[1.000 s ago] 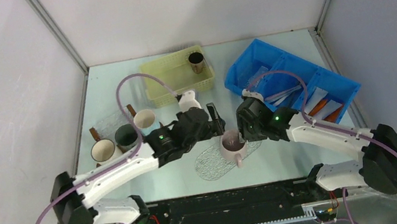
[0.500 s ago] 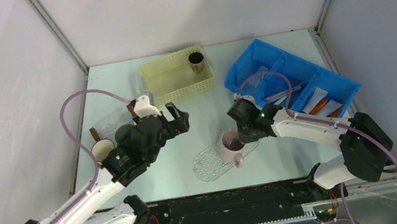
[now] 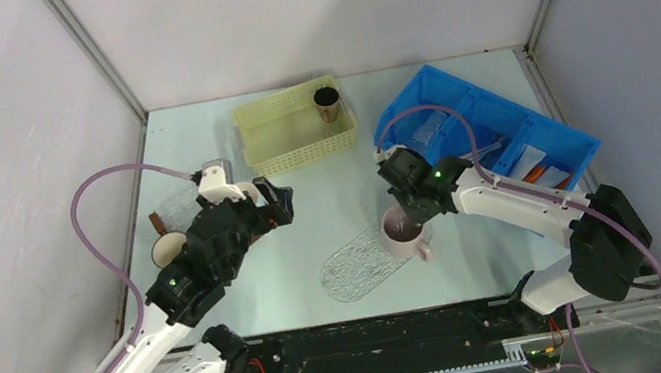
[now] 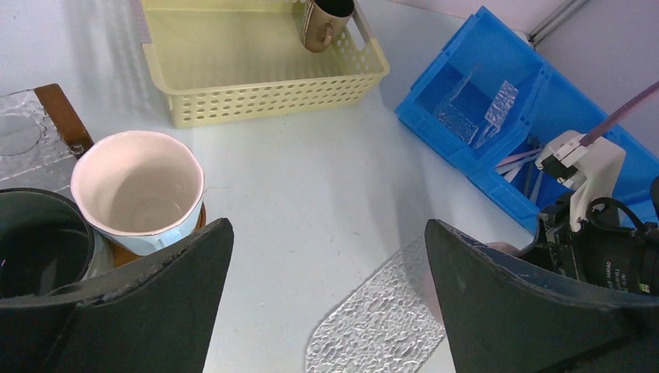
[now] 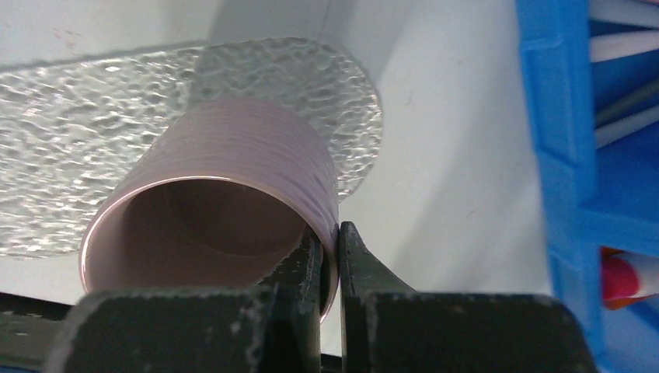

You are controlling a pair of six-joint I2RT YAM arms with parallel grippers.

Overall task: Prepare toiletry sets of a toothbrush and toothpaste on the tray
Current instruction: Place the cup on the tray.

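Right gripper [image 5: 332,242] clamped on pink mug [image 5: 249,155] rim, one finger inside, at the end of the tray [image 5: 93,101]. Left gripper [image 4: 326,233]: jaws wide apart, empty, near white mug [image 4: 138,190].

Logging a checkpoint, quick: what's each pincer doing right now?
Left pincer: open, empty.
Right pincer: shut on the pink mug rim.

No legible text
Faint pale print on the right arm's black wrist housing [image 4: 618,264] (right side, left wrist view) — too small to read.
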